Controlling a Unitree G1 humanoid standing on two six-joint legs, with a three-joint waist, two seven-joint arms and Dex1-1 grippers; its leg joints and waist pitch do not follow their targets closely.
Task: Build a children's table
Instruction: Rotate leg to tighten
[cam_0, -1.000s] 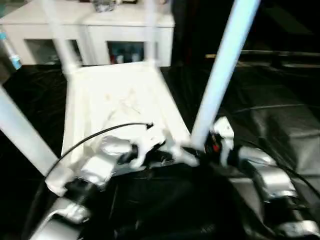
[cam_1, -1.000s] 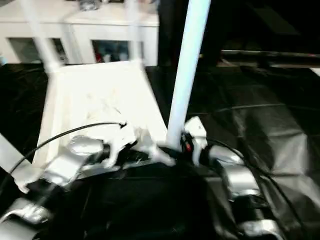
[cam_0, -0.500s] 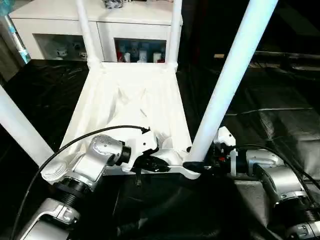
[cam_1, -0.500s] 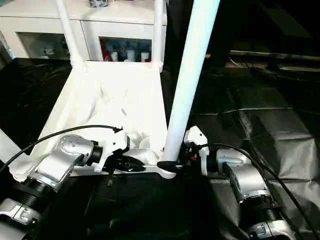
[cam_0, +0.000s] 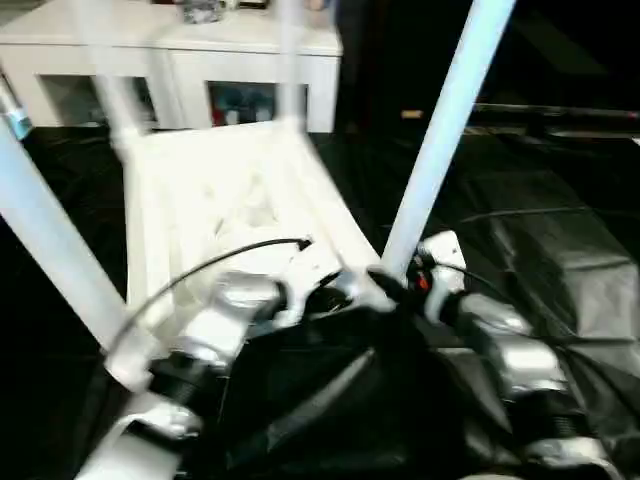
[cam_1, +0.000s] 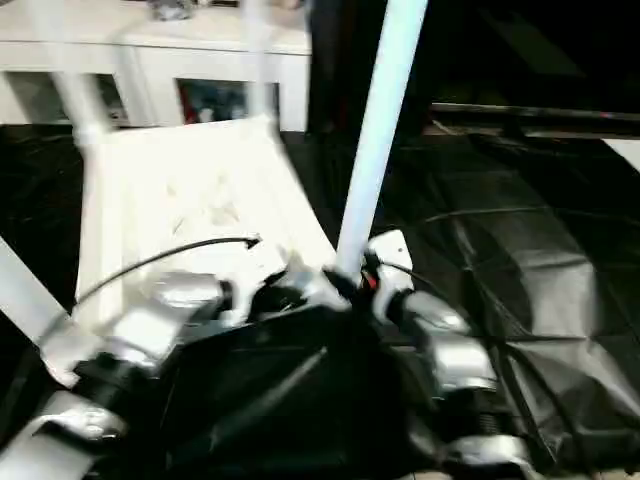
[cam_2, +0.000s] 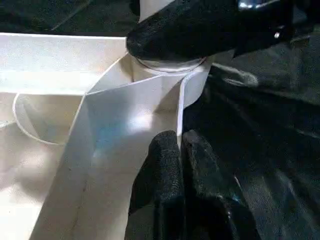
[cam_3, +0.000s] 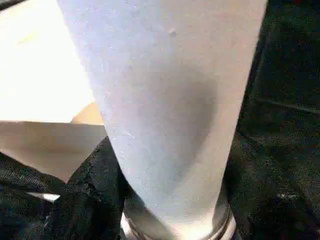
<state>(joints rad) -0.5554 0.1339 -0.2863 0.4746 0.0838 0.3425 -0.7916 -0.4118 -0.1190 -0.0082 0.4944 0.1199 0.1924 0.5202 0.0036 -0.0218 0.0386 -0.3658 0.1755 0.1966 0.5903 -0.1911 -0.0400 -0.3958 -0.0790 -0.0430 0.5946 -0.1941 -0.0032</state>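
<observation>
A crinkled black plastic sheet (cam_0: 560, 250) covers the floor, glossy where the light catches its folds. Along the far edge of the sheet stands a low white cabinet (cam_0: 250, 50) with glass-fronted compartments (cam_0: 245, 105); small coloured items sit behind the glass, too blurred to tell apart, and some small thing rests on the cabinet's top. To the right of the cabinet the room falls into darkness, where a pale horizontal bar (cam_0: 540, 108) crosses just above the sheet's far edge.
</observation>
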